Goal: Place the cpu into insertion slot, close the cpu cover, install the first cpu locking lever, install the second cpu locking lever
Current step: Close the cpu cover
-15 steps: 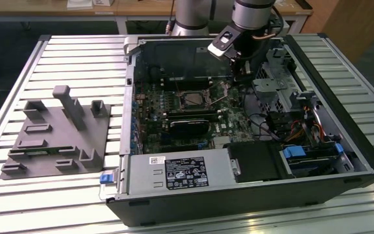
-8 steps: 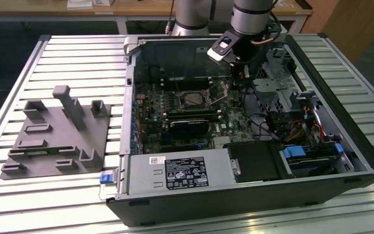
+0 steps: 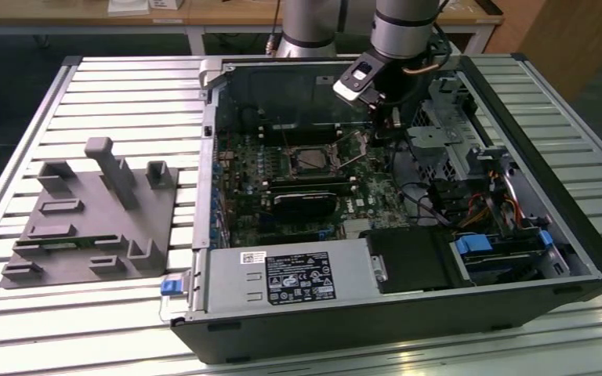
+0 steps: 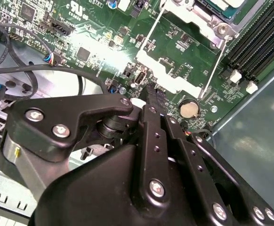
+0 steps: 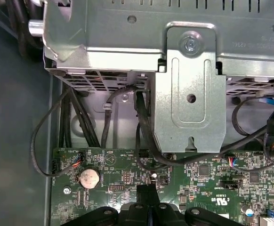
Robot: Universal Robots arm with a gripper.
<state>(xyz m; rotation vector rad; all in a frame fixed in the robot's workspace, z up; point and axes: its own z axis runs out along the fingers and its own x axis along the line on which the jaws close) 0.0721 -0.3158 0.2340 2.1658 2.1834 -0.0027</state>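
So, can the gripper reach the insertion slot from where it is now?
Probably yes. The gripper hangs over the motherboard close beside the insertion slot, and nothing tall stands between them; only the open CPU cover lies in the gap.

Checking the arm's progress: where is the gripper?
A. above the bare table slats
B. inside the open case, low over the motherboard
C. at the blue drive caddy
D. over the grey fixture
B: the exterior view shows the gripper down inside the case, and both wrist views show the motherboard close beneath it.
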